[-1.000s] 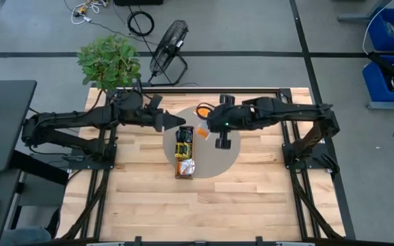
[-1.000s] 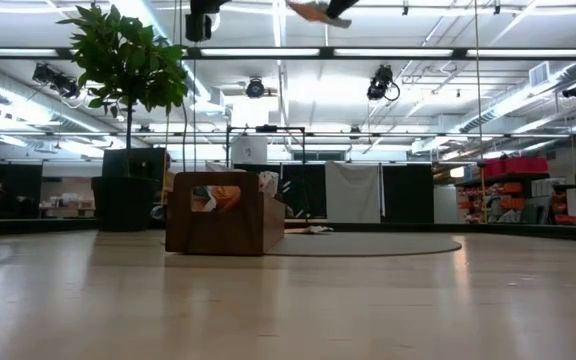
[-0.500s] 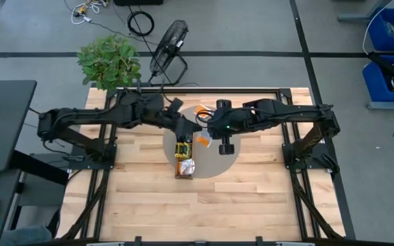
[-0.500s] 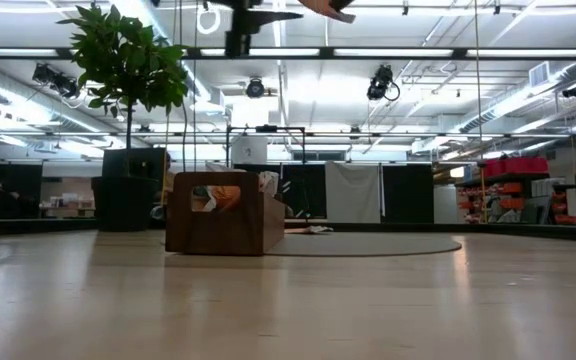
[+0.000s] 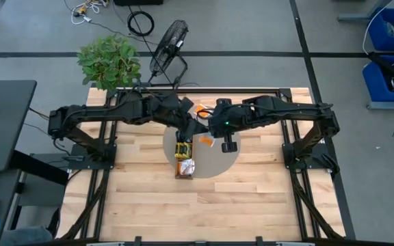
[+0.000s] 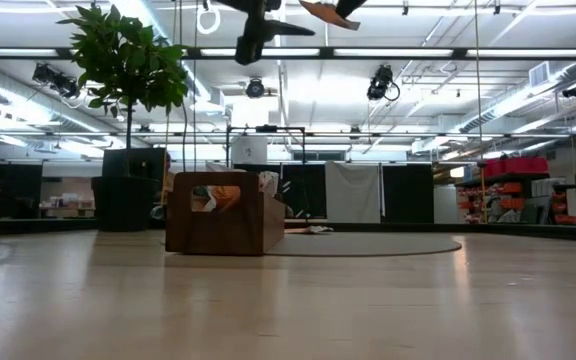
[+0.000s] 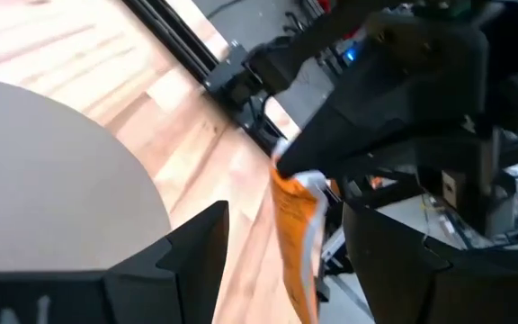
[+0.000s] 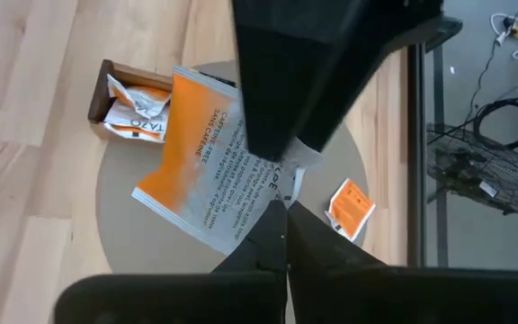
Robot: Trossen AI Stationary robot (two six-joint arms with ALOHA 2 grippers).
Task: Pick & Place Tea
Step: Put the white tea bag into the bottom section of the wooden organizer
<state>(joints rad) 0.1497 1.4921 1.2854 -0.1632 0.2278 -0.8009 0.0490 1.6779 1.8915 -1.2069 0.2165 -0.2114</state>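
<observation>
The right claw (image 8: pixel 277 216) is pinching an orange-and-white tea bag (image 8: pixel 209 171) high above the surface (image 5: pixel 252 198). The left claw (image 7: pixel 286 261) is hanging wide apart beside it.

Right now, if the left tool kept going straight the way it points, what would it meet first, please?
Probably the orange sachet pinched in the right tool: it hangs directly ahead between the left tool's open fingers, though depth is unclear.

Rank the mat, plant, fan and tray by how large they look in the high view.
1. mat
2. plant, which rises nearer the camera, so its place is less sure
3. fan
4. tray
</observation>
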